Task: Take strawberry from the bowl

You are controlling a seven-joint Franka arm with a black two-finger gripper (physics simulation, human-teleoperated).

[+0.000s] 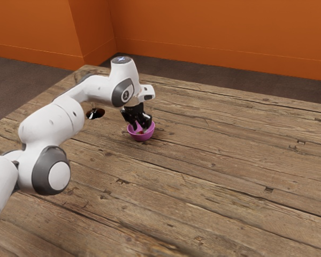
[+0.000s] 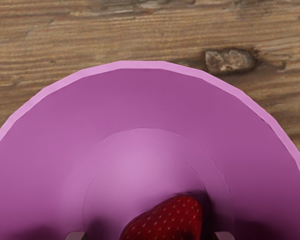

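Pincer (image 1: 141,128) agape astride strawberry (image 2: 167,220) in bowl (image 2: 140,100)

A wooden table (image 1: 224,176) bears a small dark object (image 1: 99,112), with floor (image 1: 21,77) and orange walls (image 1: 214,32) beyond.

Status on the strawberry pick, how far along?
Done: reach. The gripper is down at the pink bowl, open. In hand: nothing gripped; fingertips sit either side of the strawberry, with gaps. Left: close on it, lift it clear; it's lying in the bowl.
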